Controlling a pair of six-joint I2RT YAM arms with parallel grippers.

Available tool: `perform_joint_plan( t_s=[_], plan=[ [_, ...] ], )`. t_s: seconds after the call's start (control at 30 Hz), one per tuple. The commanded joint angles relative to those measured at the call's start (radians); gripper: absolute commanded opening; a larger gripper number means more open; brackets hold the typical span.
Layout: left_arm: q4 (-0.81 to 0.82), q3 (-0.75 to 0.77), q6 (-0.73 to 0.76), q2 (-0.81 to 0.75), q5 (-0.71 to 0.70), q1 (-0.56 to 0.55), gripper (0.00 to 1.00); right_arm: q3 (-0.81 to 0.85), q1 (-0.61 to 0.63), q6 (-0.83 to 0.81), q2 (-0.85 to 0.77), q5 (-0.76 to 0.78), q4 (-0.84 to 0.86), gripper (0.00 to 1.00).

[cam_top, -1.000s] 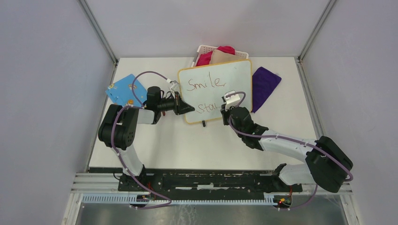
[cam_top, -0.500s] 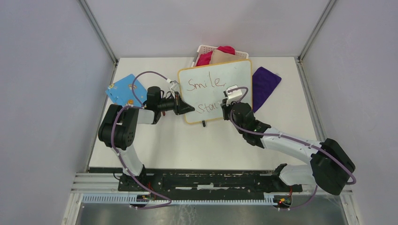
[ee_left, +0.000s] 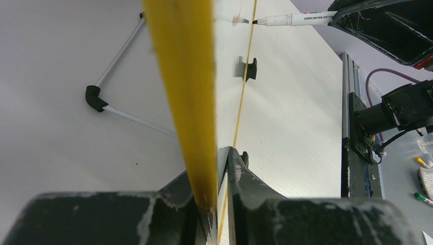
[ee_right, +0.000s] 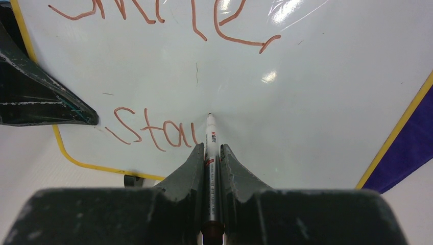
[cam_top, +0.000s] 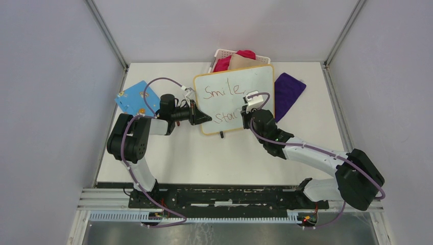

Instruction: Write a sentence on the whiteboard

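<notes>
Because you had the left claw [cam_top: 201,118] clamped on the yellow left rim of the whiteboard [cam_top: 240,84], near its near corner, the board probably could not slide under the pen strokes; it lay at the far middle of the table [cam_top: 204,158]. Your right claw [ee_right: 210,149] was pinching the marker [ee_right: 210,130] along its barrel, tip on the white surface just right of the last red letter, which suited a start on the next stroke. Of the sentence [cam_top: 222,92], "Smile," was complete and the lower line read only "Sta" plus a partial letter. You had bare white to the right of the tip up to the right rim, with the purple cloth [cam_top: 289,91] just beyond it and the basket [cam_top: 220,53] at the far edge, so the remaining letters looked best kept compact
</notes>
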Motion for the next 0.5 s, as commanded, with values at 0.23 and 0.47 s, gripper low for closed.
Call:
perform_joint_plan(
  t_s=[0.23, 0.47],
  plan=[
    [-0.163, -0.021, 0.090, 0.046, -0.125, -0.036, 0.02, -0.013, -0.004, 0.012, 0.005, 0.005, 0.036, 0.00],
    [-0.169, -0.019, 0.093, 0.046, -0.126, -0.039, 0.02, -0.053, -0.004, 0.027, -0.009, -0.013, 0.037, 0.00]
  ],
)
